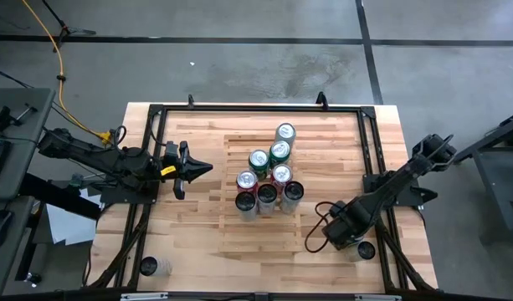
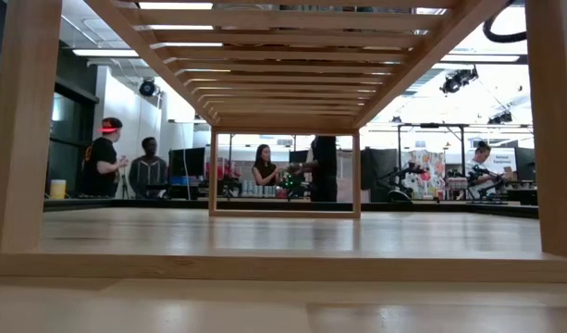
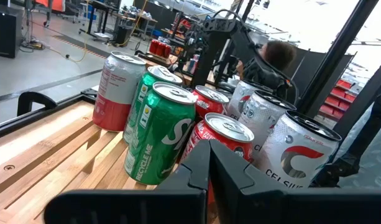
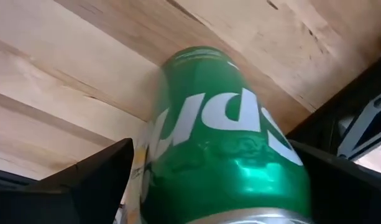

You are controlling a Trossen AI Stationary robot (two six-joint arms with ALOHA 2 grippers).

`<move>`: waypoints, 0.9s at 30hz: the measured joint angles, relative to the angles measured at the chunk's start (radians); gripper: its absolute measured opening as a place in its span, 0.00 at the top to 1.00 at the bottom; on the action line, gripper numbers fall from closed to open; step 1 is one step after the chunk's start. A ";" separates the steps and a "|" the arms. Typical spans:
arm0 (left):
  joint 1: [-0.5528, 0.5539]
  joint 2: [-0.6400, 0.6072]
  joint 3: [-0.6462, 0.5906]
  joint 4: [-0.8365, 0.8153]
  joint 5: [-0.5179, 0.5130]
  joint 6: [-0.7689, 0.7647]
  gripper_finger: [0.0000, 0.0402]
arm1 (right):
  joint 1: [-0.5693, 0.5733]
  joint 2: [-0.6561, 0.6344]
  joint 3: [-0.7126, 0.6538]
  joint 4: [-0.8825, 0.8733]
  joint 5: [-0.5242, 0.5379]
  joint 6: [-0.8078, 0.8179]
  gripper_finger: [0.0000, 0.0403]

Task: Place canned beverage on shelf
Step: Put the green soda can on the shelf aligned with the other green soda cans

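Note:
A green canned beverage [image 4: 221, 124] stands upright on the bare tabletop near the table's right near corner [image 1: 366, 250]. My right gripper [image 1: 355, 241] comes down over it, open, one finger on each side of it. Several more cans [image 1: 269, 177] stand upright in a cluster on the slatted shelf [image 1: 210, 209] at the table's middle. My left gripper [image 1: 197, 167] hovers shut, pointing level at that cluster from the left, and its wrist view shows the same cans [image 3: 159, 130] past its shut fingers [image 3: 209, 162]. My right gripper's fingers [image 4: 91, 180] flank the green can's upper wall [image 4: 178, 143], slanting down from above. Whether they touch the can, I cannot tell. The can stands upright on the tabletop.
Another can [image 1: 149, 266] stands near the table's left near corner. A black frame [image 1: 256, 109] runs around the shelf. The low view looks under the shelf's slats [image 2: 283, 55] to people in the room beyond.

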 joint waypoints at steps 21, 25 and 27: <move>0.000 0.000 0.001 0.039 -0.052 0.054 0.88 | 0.000 0.000 0.497 -0.358 0.102 -0.276 0.30; 0.000 0.001 0.066 0.043 -0.051 0.093 0.73 | 0.000 0.000 0.673 -0.424 0.180 -0.278 0.30; 0.000 0.003 0.123 0.047 -0.051 0.142 0.65 | 0.000 0.000 0.766 -0.457 0.223 -0.272 0.30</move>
